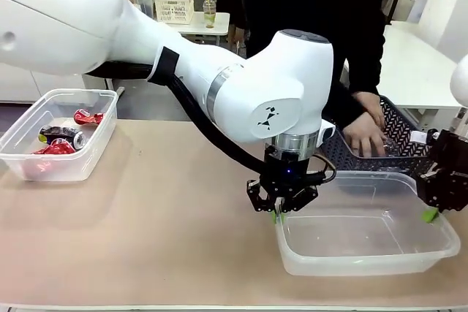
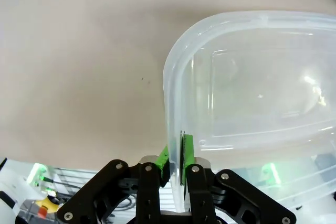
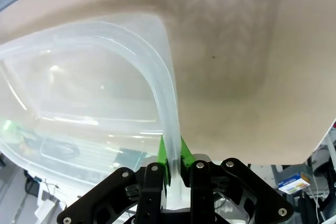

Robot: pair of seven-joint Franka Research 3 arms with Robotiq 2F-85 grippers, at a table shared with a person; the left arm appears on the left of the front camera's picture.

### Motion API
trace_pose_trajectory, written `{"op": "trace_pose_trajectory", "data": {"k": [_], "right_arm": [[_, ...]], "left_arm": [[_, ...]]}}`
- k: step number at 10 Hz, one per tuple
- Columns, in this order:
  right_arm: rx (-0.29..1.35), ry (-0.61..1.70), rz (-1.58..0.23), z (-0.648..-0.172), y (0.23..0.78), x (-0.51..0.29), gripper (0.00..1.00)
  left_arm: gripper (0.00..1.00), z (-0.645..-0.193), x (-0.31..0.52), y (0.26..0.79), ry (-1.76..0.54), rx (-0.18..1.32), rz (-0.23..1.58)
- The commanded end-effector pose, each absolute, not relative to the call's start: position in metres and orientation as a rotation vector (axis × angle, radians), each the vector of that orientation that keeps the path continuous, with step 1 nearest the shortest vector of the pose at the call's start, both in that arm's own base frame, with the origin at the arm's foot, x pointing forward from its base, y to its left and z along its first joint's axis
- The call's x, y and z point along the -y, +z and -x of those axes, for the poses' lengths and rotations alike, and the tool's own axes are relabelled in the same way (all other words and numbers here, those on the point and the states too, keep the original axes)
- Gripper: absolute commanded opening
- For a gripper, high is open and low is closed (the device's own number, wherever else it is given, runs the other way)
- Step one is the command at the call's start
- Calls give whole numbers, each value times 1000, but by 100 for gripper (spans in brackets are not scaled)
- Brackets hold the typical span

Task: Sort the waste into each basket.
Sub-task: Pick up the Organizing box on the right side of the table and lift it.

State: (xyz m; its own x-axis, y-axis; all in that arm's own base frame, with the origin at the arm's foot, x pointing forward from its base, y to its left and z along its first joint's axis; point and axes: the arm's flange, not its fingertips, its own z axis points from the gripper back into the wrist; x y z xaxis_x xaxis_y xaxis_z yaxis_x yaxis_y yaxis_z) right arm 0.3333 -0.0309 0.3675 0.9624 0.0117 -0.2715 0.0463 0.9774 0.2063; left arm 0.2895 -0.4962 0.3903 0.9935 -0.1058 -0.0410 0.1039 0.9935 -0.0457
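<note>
Rim of tub clamped in left fingers, opposite rim clamped in right fingers

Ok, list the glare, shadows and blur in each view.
Front view: even light, all sharp. Left wrist view: white glints on the tub floor, and a green glow through its near wall. Right wrist view: a broad dark shadow on the table beyond the tub's rim, and small glints on the plastic.
</note>
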Motion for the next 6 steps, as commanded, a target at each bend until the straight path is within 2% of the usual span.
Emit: {"op": "trace_pose_trajectory", "data": {"k": [1,4,6], "right_arm": [[-261,-78,-183,-236,350,7,0],[-333,-160,-168,-221,429,-25,0],[-262,-143,-198,-233,466,-53,0]], "left_arm": [[0,-287,483,410,-153,-120,129],[0,-274,435,460,-204,-145,151],[0,-272,399,489,-141,-28,190]]}}
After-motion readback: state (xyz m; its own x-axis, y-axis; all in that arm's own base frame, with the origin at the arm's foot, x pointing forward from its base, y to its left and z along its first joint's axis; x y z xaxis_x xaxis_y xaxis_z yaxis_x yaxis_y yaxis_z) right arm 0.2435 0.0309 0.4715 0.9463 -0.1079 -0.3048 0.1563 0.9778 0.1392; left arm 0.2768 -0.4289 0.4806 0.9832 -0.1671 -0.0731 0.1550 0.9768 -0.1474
